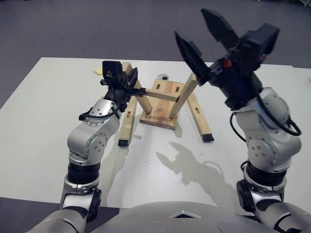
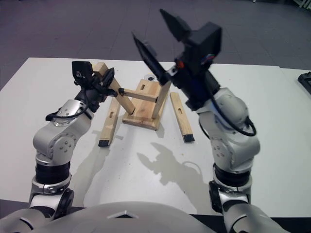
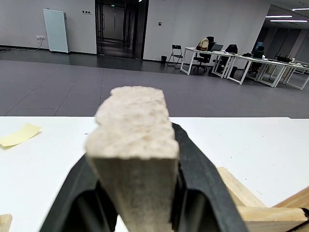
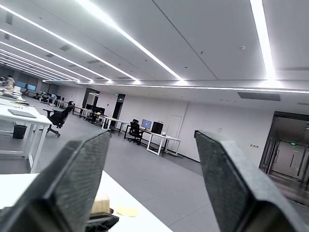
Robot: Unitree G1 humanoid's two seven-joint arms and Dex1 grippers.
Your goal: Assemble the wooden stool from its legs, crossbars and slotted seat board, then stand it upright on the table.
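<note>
The slotted seat board (image 1: 159, 116) lies flat at mid-table. Two wooden legs rise from it, leaning, joined by a crossbar (image 1: 161, 95). My left gripper (image 1: 129, 81) is shut on the upper end of the left leg (image 1: 141, 99). In the left wrist view the leg's rough end (image 3: 133, 140) is clamped between the black fingers (image 3: 205, 186). The right leg (image 1: 187, 94) stands free. My right gripper (image 1: 192, 24) hangs high above the stool, open and holding nothing, with its fingers (image 4: 77, 179) spread wide.
One loose slotted piece (image 1: 127, 125) lies left of the seat board, another (image 1: 200, 117) to its right, both with dark end caps. A yellow note (image 1: 98, 71) and a small round object (image 1: 163, 76) sit near the table's far side. The near table is bare white.
</note>
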